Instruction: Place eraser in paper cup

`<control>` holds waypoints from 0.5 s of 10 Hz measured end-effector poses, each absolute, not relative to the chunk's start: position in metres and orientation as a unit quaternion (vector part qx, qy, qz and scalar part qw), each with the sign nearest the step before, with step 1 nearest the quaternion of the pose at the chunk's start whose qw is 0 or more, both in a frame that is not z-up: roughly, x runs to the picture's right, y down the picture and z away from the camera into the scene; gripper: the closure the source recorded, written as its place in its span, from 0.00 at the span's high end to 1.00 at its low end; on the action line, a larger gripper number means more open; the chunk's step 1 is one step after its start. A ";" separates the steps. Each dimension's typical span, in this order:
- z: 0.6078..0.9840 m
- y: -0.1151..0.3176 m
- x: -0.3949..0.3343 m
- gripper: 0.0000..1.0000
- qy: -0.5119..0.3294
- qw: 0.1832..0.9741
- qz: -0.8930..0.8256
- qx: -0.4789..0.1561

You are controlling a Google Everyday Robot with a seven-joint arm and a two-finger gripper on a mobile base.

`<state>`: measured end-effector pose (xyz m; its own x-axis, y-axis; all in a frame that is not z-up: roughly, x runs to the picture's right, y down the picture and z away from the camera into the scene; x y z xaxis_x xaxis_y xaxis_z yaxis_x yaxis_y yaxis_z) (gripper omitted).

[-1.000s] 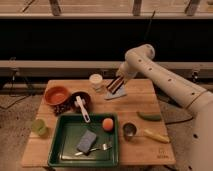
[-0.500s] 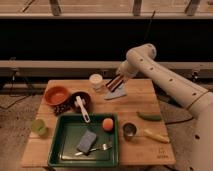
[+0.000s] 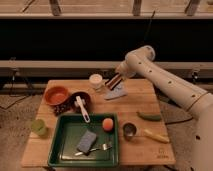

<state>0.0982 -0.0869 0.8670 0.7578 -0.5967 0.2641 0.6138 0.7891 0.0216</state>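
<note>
- The tool [image 3: 114, 81], at the far side of the desk [image 3: 150, 150] just right of the paper cup [image 3: 96, 81], is clamped on the eraser [image 3: 110, 85]; blur hides where the fingers end and the striped block begins
- Whether the eraser touches the pale-blue triangular piece [image 3: 116, 93] below it cannot be told
- The arm [image 3: 170, 82] is cut off by the right edge
- The paper cup's inside is too small to make out
- The white-handled utensil [image 3: 82, 109] has its far end lost in the dark bowl [image 3: 70, 102], whose contents are a blur

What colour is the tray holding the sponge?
The tray is dark green, camera view; gripper hovers beside the paper cup.
</note>
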 end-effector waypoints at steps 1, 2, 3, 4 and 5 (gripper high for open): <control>0.875 -0.095 0.094 0.00 -0.126 0.938 -0.323 -0.022; 0.886 -0.108 0.088 0.00 -0.118 0.938 -0.325 -0.008; 0.896 -0.119 0.084 0.00 -0.110 0.940 -0.323 0.006; 0.903 -0.130 0.081 0.00 -0.100 0.944 -0.315 0.024; 0.905 -0.139 0.079 0.00 -0.094 0.946 -0.308 0.037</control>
<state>0.0793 -0.1386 0.9050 0.7922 -0.5905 0.1541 0.5766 0.8069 0.1277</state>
